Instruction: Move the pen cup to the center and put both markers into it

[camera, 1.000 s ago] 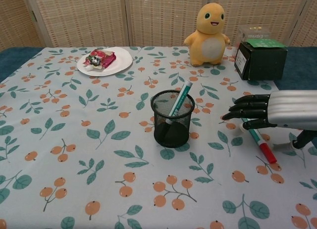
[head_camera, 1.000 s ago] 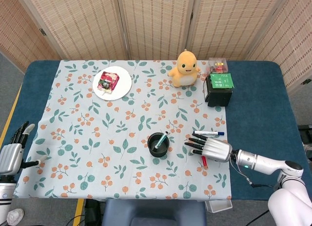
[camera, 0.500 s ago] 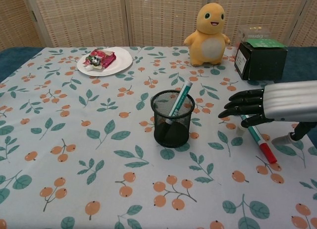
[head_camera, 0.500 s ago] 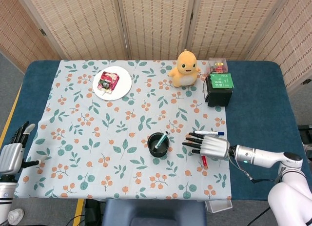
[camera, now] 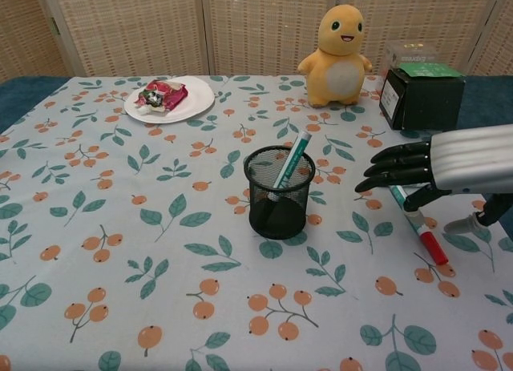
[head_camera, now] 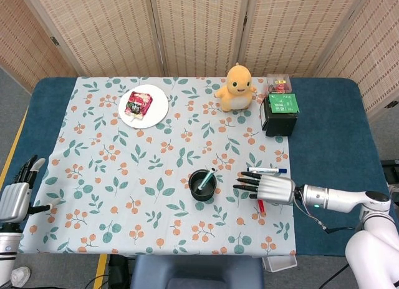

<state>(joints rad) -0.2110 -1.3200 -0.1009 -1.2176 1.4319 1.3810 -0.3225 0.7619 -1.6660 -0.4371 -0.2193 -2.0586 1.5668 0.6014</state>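
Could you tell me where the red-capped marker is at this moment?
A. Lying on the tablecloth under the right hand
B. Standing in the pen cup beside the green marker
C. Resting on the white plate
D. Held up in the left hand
A: the red-capped marker lies flat on the tablecloth beneath the right hand, whose fingers are spread above it, while the pen cup holds only the green marker.

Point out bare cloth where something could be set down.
Free: the wide stretch left of the pen cup and below the plate; also between the cup and the plush toy. Crowded: right of the cup, where the right hand hovers over the marker.
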